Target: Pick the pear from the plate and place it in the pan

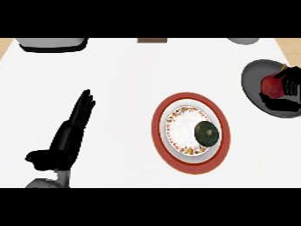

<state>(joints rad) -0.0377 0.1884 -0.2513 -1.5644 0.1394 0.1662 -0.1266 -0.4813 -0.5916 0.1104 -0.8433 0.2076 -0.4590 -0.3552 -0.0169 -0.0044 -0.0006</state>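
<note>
Red pear [272, 86] clasped in the right hand [300, 92] over the grey pan [252, 81]; left hand [71, 132] flat, fingers straight

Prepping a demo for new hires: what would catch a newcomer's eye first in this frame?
The red-rimmed plate at the counter's middle stands out first, with a dark green round thing on its white centre. At the right edge, the right hand curls round the red pear over the grey pan. The left hand rests open at the lower left.
</note>
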